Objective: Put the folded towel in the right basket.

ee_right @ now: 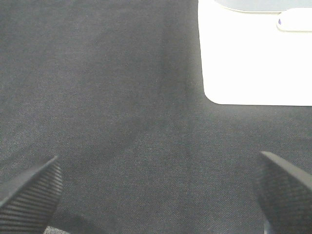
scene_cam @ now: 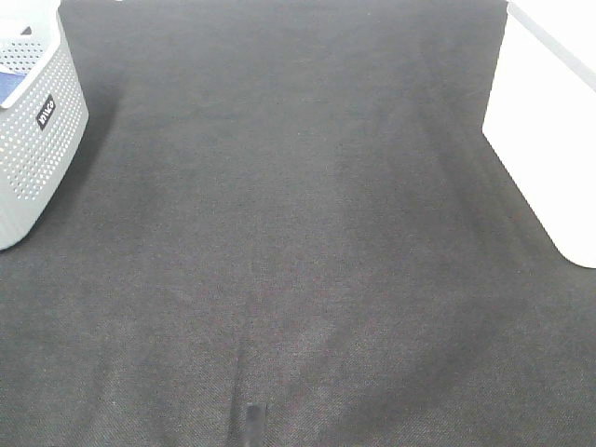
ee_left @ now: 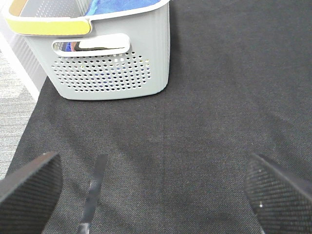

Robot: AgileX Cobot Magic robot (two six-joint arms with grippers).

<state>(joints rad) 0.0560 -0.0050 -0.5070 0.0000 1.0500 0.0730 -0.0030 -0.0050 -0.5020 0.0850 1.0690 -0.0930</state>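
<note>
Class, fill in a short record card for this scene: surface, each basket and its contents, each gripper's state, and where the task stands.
Surface: dark fabric mat
Left basket: grey perforated basket, something blue inside
Right basket: white basket, interior not visible
Left gripper: left gripper open, holding nothing
Right gripper: right gripper open, holding nothing
Task status: no towel on the mat; whether one lies in the white basket cannot be told
</note>
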